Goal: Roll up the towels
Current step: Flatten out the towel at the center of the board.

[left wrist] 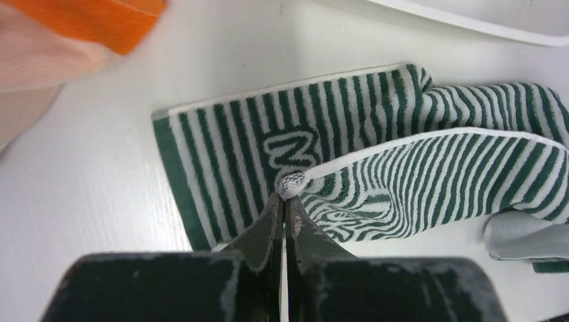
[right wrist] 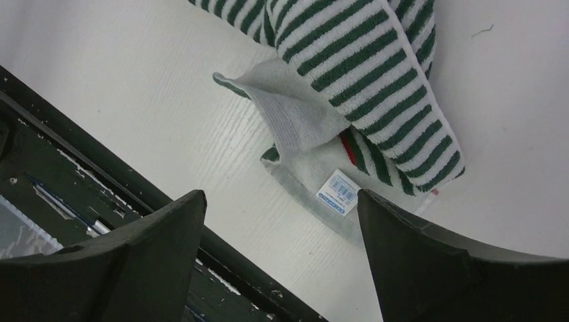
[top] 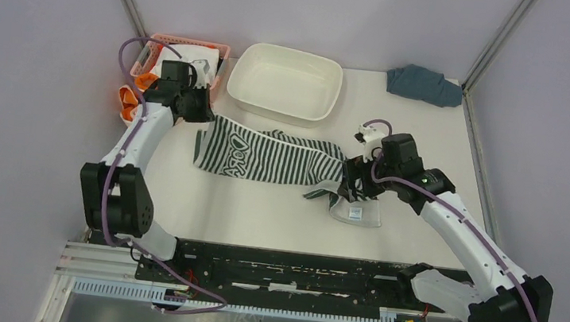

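While the left claw (left wrist: 287, 196) pinches the striped towel (left wrist: 376, 114), the right claw (right wrist: 280, 201) gapes over its partly hidden end.

Two towels: one green-and-white striped towel (top: 266, 155) and one orange towel (top: 130, 98). One blue-grey cloth (top: 424, 85). One white cloth (top: 197, 57), partly hidden. One white tub (top: 279, 115). One pink basket (top: 190, 41). Two arms with one pincer each: the left pincer (top: 208, 118) and the right pincer (top: 350, 182). One worktop (top: 427, 144).
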Controlling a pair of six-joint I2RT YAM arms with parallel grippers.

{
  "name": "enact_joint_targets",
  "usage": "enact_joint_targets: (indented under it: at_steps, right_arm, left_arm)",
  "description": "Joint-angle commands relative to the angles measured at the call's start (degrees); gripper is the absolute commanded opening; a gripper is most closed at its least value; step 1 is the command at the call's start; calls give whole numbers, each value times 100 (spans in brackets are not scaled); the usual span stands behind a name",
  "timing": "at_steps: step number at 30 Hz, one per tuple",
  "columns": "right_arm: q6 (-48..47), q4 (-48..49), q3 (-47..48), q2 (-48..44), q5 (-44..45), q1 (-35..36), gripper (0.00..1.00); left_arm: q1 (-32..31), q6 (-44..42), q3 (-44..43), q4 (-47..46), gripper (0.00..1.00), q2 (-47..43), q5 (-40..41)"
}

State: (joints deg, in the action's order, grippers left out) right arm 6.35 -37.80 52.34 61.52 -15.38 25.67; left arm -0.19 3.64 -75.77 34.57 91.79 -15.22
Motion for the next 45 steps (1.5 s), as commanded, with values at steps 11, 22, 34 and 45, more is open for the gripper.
enact_joint_targets:
  at_steps: [11,22,34,45]
  right_arm:
    - [1403,913,-183,1900,168,-55,91]
    - [2355,1862,-204,3459,-883,-1773,94]
    - [1618,967,726,2844,28,-2339,92]
    - [1065,710,418,2151,305,-2156,80]
  left_arm:
    - [-17,649,1388,-1043,3,-1565,1522]
    - [-13,748,1817,-1302,3,-1884,2548]
    - [-17,681,1889,-1388,3,-1981,2275]
    - [-17,706,1831,-1374,3,-1886,2010]
